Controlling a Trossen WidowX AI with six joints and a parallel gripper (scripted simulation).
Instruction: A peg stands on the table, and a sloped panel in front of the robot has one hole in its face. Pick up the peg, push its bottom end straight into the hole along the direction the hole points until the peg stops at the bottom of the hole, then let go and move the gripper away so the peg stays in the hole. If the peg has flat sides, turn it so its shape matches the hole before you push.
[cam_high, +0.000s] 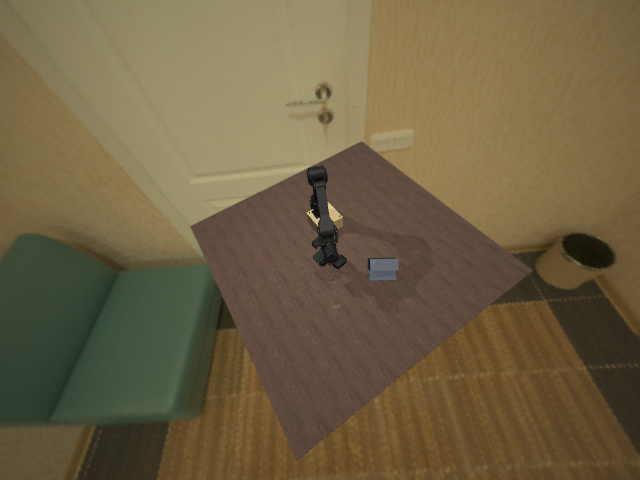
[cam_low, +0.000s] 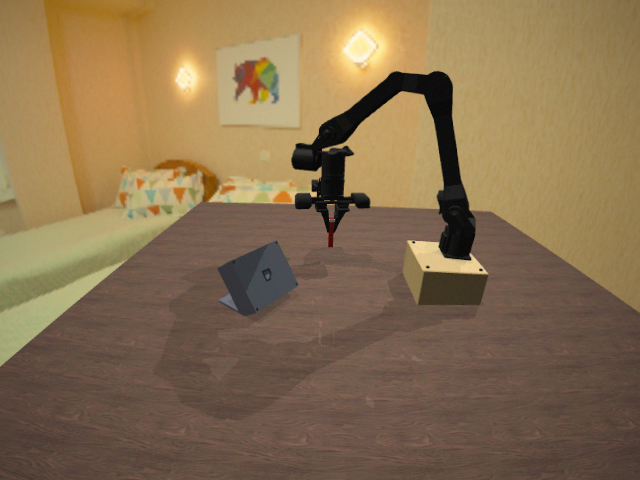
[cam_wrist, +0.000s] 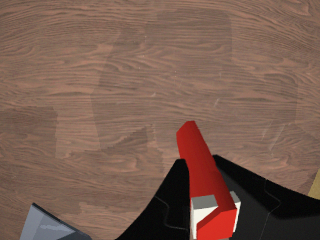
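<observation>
A red peg (cam_low: 330, 239) (cam_wrist: 202, 175) with flat sides and white pieces near its top stands upright between the fingers. My gripper (cam_low: 331, 228) (cam_wrist: 196, 165) points straight down and is shut on the peg's upper part. The peg's bottom end hangs a little above the table. In the top view the gripper hides most of the peg. The blue-grey sloped panel (cam_high: 383, 264) (cam_low: 247, 283) (cam_wrist: 41, 225) stands apart from the gripper, to its left in the exterior view. Its face has one small dark angular hole (cam_low: 267, 274), whose exact outline is too small to tell.
The arm's base stands on a pale yellow block (cam_high: 336, 217) (cam_low: 450, 288), to the right of the gripper in the exterior view. The wooden table (cam_high: 330, 361) (cam_low: 413, 392) carries the arm's shadow around the panel. A green chair (cam_high: 139, 335) stands beside the table.
</observation>
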